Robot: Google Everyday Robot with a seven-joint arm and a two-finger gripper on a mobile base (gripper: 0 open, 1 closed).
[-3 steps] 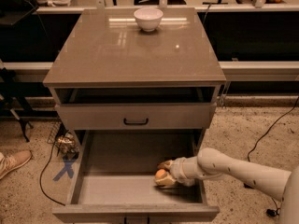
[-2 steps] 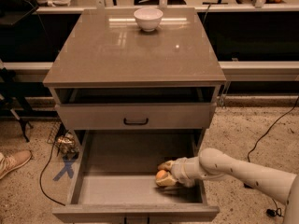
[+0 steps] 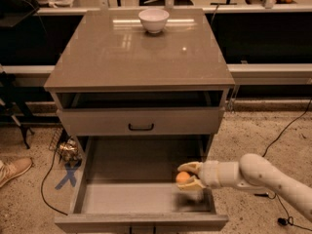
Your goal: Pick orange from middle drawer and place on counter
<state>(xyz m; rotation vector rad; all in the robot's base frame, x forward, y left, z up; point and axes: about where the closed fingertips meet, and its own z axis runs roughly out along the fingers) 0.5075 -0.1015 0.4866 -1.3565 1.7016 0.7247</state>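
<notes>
The orange (image 3: 183,177) sits between the two fingers of my gripper (image 3: 189,176), which is shut on it. The gripper reaches in from the right, over the right side of the open middle drawer (image 3: 131,194), and holds the orange just above the drawer's bare floor near its right wall. The counter (image 3: 136,52) is the glossy taupe top of the cabinet, above and behind the gripper.
A white bowl (image 3: 153,19) stands at the back middle of the counter. A shallower drawer front with a black handle (image 3: 141,127) hangs above the open drawer. A shoe (image 3: 12,169) and cables (image 3: 48,179) lie on the floor at left.
The gripper with the orange has moved a little to the right and upward, off the drawer floor.
</notes>
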